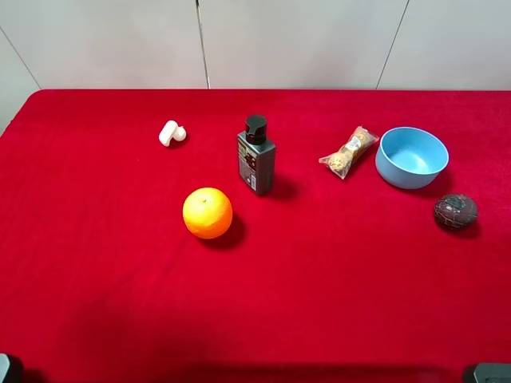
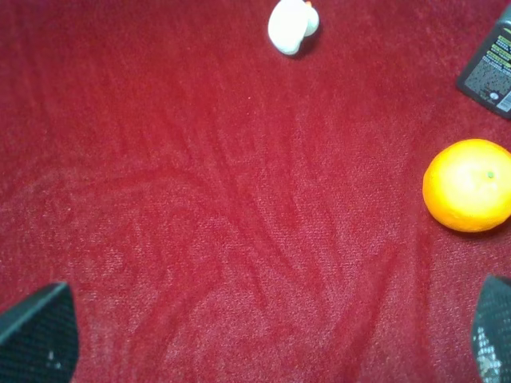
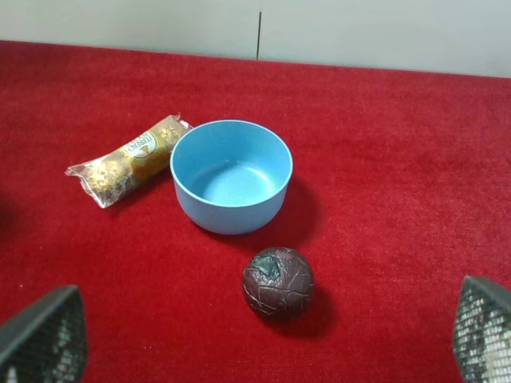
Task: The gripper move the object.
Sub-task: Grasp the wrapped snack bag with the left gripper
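In the high view, the red cloth tabletop point(image 1: 96, 279) carries a smooth, dimpled orange point(image 1: 207, 213) left of centre and a dark, square-shouldered bottle point(image 1: 256, 163) upright just above and right of it. A white capsule-shaped piece point(image 1: 171, 132) lies at upper left, and at upper right are a crinkly clear-wrapped sweet packet point(image 1: 349, 152) and a matte blue bowl point(image 1: 411, 157). A dark, wrinkled ball point(image 1: 456, 211) sits just below the bowl. The task names no object, so you must judge; the orange and the ball lie nearest the arms. In the left wrist view, the left pincer point(image 2: 263, 335) is spread wide and empty over bare cloth, with the orange off beside one finger. If you close off-centre, the round fruit will likely roll, perhaps into the bottle. In the right wrist view, the right pincer point(image 3: 263, 335) is likewise released, grasping nothing. The ball sits ahead, near the bowl, so a wide approach may knock the bowl.
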Motion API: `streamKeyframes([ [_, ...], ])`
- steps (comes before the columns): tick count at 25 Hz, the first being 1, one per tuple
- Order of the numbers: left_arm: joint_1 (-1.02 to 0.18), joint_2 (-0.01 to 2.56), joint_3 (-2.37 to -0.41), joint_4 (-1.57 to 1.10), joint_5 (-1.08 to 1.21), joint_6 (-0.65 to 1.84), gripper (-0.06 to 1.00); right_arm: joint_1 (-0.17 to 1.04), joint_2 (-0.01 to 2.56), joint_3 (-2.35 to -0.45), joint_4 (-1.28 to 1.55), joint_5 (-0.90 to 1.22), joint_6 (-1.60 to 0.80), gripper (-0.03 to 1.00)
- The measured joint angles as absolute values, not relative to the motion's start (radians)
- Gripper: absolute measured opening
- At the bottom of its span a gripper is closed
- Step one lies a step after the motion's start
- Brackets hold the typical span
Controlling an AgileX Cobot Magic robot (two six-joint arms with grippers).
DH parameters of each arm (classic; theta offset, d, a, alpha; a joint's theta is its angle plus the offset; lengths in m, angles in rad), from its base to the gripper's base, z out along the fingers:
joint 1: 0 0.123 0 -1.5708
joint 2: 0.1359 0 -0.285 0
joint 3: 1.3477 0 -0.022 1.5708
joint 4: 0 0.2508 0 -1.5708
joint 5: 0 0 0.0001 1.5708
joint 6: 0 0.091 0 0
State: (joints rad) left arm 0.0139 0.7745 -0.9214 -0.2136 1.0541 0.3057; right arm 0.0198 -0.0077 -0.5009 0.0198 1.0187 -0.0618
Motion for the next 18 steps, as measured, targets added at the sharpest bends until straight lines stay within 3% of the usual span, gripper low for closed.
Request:
streamKeyframes([
  [18, -0.209, 1.239, -1.255, -0.238, 1.055, 0.288, 0.97, 0.02, -0.008, -0.501, 0.02, 1.019, -0.062, 0.69],
])
